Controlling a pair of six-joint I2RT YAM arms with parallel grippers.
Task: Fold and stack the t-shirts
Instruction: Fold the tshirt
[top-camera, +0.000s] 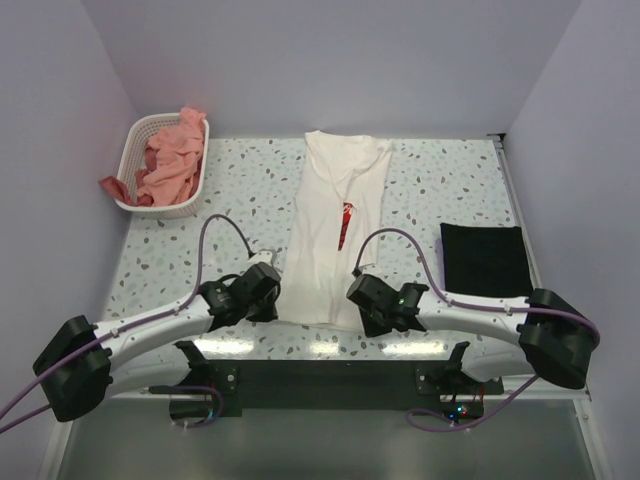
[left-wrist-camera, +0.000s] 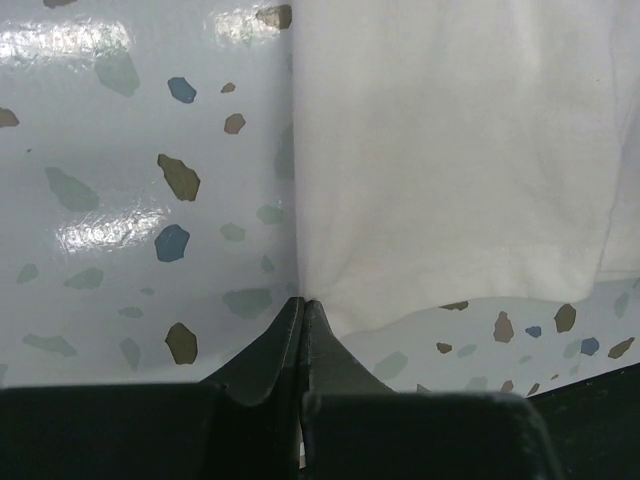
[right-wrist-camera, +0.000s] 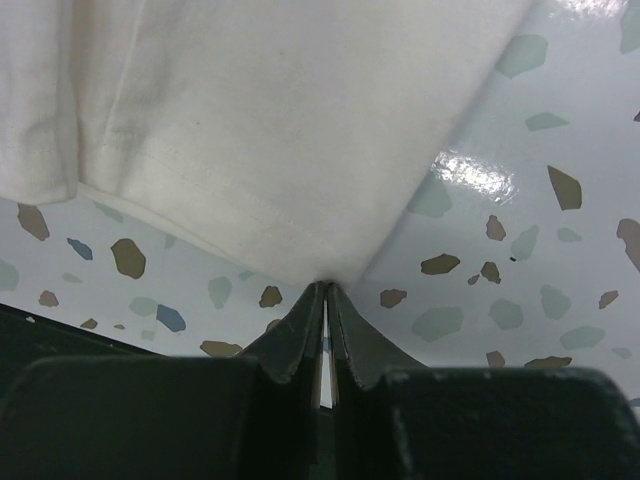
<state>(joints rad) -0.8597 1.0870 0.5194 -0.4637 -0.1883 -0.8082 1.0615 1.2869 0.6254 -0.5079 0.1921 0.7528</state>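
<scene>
We are treating the cream-white t-shirt (top-camera: 335, 230), lying as a long narrow strip at the centre of the desk (top-camera: 450, 190), as light, limp cloth, gripping its two bottom hem corners, the left jaws and the right jaws each pinched together on one.

Left gripper (left-wrist-camera: 303, 304) and right gripper (right-wrist-camera: 325, 290): from above, their bodies cover the jaws and the near hem corners of the cream-white t-shirt (top-camera: 330, 250). We see only a sliver of its red print (top-camera: 346, 222). Salmon-pink t-shirts (top-camera: 170, 160) lie bunched in the basket (top-camera: 170, 207); we cannot count them.
</scene>
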